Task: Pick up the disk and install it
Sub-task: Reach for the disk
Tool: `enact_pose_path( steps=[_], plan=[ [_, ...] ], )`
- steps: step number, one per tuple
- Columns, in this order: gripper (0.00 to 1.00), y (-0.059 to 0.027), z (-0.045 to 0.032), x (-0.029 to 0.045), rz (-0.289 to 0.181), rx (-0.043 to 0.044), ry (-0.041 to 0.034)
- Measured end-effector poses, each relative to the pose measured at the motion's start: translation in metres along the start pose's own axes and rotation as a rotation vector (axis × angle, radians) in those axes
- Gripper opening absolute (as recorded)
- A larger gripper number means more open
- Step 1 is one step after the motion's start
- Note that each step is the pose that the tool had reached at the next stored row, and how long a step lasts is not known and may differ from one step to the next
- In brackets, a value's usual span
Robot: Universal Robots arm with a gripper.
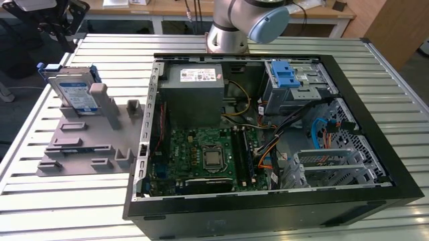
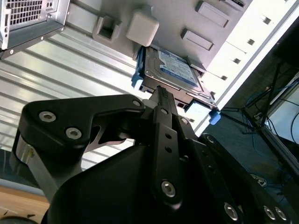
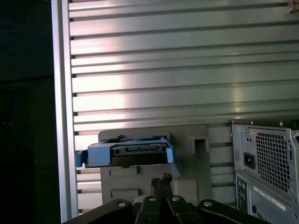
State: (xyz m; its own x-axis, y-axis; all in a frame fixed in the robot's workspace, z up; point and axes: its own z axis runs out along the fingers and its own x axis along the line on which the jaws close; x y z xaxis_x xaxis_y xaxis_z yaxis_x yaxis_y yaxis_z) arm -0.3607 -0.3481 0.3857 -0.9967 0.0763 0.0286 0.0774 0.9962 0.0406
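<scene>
Silver, blue-framed disk [image 1: 72,91] on edge

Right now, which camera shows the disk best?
The second wrist view: the disk shows its labelled face and blue bracket up close. The exterior view shows it farther off, standing in a grey holder. The first wrist view shows it edge-on.

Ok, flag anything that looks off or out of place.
Nothing stands out. The disk stands on edge in the grey rack, looking intact, beside the open case on the exterior view's left.
</scene>
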Motion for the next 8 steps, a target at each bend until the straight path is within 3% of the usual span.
enact_pose_path(
  steps=[8],
  plan=[
    [0.11,0.0019,0.0027,0.0203,0.000,-0.0001,-0.0001]
  ],
)
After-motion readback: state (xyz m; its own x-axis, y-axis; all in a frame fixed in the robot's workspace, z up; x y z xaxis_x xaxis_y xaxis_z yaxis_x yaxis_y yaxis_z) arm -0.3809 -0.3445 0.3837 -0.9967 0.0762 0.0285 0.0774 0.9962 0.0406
